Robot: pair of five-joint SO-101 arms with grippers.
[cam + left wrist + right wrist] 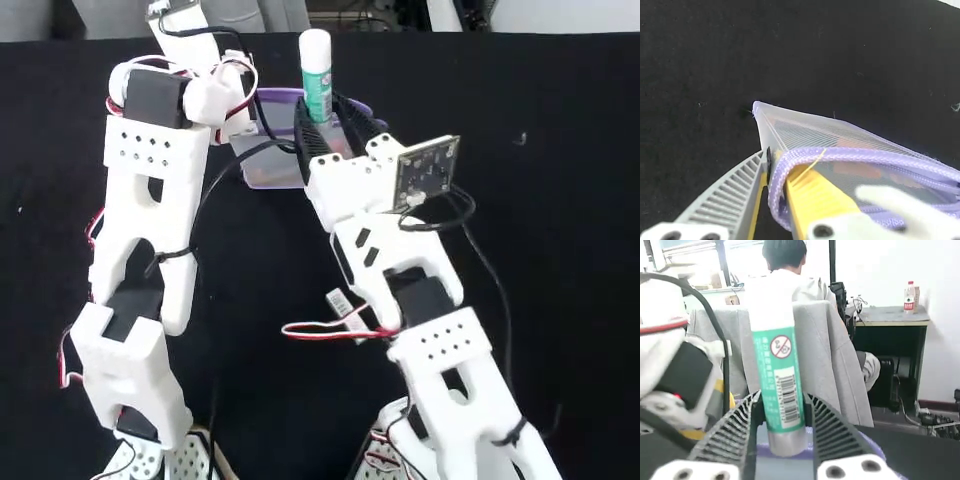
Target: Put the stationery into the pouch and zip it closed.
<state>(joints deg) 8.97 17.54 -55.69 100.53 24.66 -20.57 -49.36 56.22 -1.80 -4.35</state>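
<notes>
A see-through pouch [840,145] with a purple zip edge [790,165] is held up off the black table; my left gripper [775,172] is shut on that edge at one end. In the high view the pouch [268,165] hangs between the two arms. A glue stick [316,75] with a white cap and green label stands upright in my right gripper [318,135], just above the pouch's purple mouth. In the right wrist view the glue stick [780,390] sits clamped between the two ribbed fingers [830,435], its lower end over the purple rim.
The black table [560,200] spreads out on all sides. Red and white cables [320,328] loop from the right arm near the middle. A person sits with their back turned behind the table, beside a dark desk [890,340].
</notes>
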